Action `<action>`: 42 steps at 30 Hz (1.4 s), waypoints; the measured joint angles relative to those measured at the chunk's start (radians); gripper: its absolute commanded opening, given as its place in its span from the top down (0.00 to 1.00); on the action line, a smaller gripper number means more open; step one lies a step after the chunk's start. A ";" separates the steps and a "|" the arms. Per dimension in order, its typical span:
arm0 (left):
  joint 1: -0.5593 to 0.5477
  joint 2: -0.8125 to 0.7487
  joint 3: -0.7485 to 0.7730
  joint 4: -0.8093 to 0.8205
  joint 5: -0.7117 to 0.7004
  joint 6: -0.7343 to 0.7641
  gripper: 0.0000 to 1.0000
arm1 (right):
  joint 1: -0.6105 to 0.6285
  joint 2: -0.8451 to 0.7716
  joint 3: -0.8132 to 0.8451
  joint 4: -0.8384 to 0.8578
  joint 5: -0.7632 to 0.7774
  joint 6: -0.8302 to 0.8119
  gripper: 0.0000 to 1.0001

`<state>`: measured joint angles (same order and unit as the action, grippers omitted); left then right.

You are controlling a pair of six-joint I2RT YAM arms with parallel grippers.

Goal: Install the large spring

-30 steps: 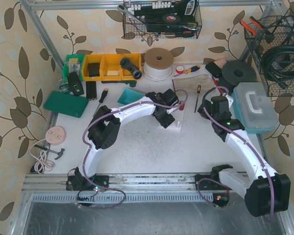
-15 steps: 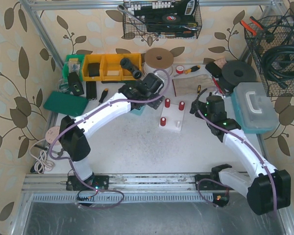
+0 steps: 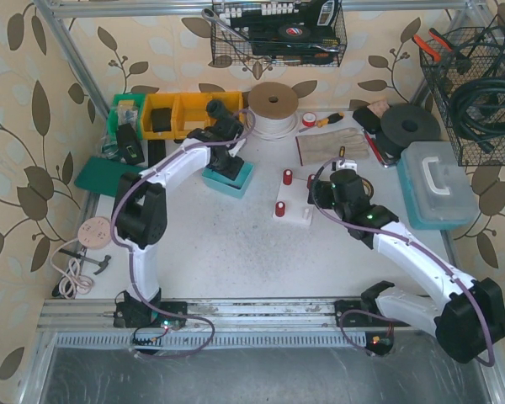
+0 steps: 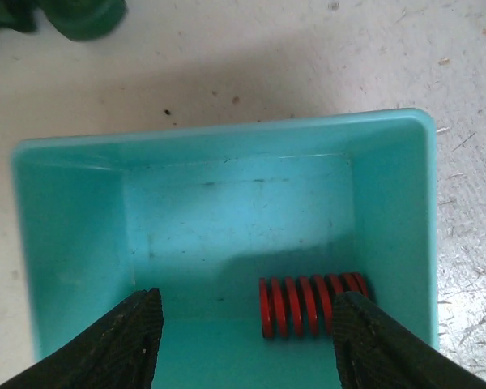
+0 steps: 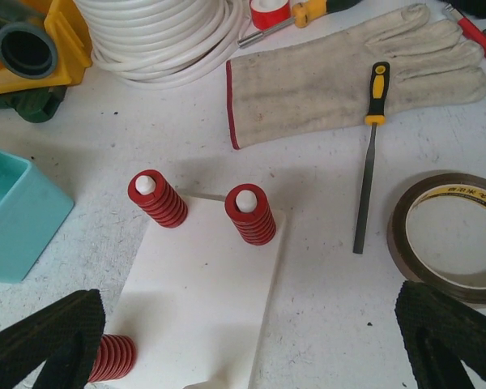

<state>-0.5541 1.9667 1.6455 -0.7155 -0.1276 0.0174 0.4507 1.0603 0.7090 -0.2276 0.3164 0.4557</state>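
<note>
Left arm has swung off the plate and out to the bin since half a second ago. Right arm has come in over the plate.

- Left claw: hangs over the open bin, looking straight down, fingers wide apart, holding nothing.
- Spring: lies on its side on the bin floor, close to the bin's right wall. It sits between the fingers but off centre, just beside the right finger.
- Long axis: runs finger to finger, so closing as posed would likely press on the spring's ends, not its flanks. I judge that a quarter turn of the wrist, plus a shift toward that wall, comes before the descent. The wall leaves little room for a finger there.
- Left arm pose: stretched far forward and inward, elbow out to the left, wrist bent down.
- Right claw: spread open and empty, well above the plate, well apart from the bin. The left arm is plainly the nearer one.
- Three red springs already stand on the plate. Whether a free peg is left, I cannot tell.
</note>
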 measured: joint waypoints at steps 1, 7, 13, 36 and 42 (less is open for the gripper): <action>0.014 0.022 0.014 -0.014 0.033 0.008 0.40 | 0.003 0.001 0.002 0.000 0.003 -0.003 0.04; 0.064 0.137 0.117 -0.079 0.180 0.040 0.38 | 0.006 -0.001 0.008 0.000 0.014 -0.008 0.04; 0.077 0.208 0.160 -0.122 0.237 0.076 0.31 | 0.008 -0.018 0.008 -0.004 0.024 -0.011 0.03; 0.077 0.307 0.230 -0.152 0.045 0.144 0.57 | 0.010 -0.032 0.008 -0.008 0.044 -0.012 0.03; 0.077 0.247 0.228 -0.117 -0.016 0.148 0.59 | 0.010 -0.042 0.008 -0.010 0.047 -0.012 0.03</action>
<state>-0.4767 2.2139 1.8736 -0.8330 -0.1436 0.1654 0.4603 1.0180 0.7174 -0.2371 0.3630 0.4438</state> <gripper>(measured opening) 0.423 0.965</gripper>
